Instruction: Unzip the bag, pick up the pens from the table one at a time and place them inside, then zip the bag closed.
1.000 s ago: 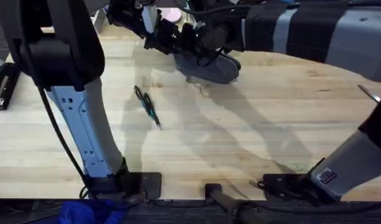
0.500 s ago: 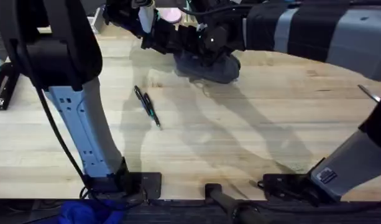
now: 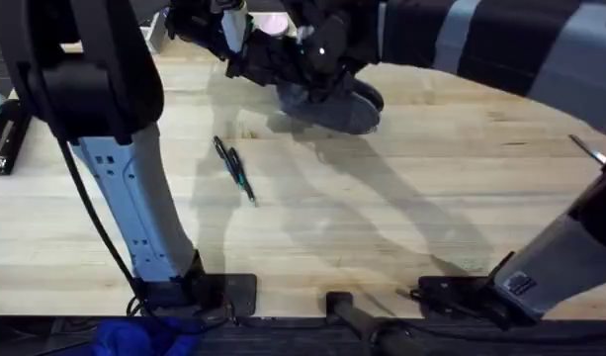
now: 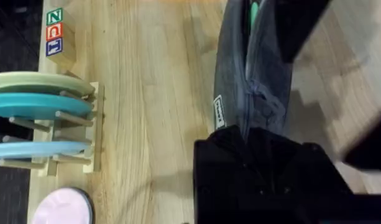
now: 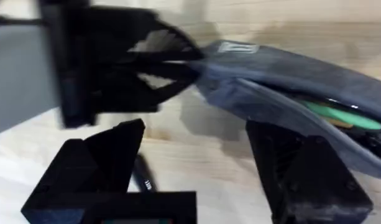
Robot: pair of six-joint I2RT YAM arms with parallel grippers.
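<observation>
Your left gripper (image 5: pixel 178 68), black-fingered, is clamped on one rounded end of the soft grey-blue denim-like pouch (image 3: pixel 327 107); in the right wrist view its two fingers close together onto the fabric edge just beside a small white label. In your left wrist view the same pouch (image 4: pixel 252 81) runs away from the dark fingers at the frame's base, its zipper line along the length and the label on its side. Your right gripper (image 5: pixel 196 174) stands with its black fingers apart, one on either side of the pouch's lower edge; whether they touch the fabric you cannot tell. The pouch (image 5: pixel 289 81) gapes along its length here, with something green lying inside the opening.

In the overhead view both arms meet over the pouch at the far middle of the light wooden tabletop (image 3: pixel 382 218). Two thin dark pens (image 3: pixel 233 168) lie side by side on the wood, nearer you and to the left of the pouch, well apart from it; one has a teal-green section.

Beyond the left gripper a wooden rack holding green and blue plates (image 4: pixel 47 118) stands at the table edge, with a lettered block (image 4: pixel 55 32) and a pink round disc (image 4: pixel 61 208) near it
</observation>
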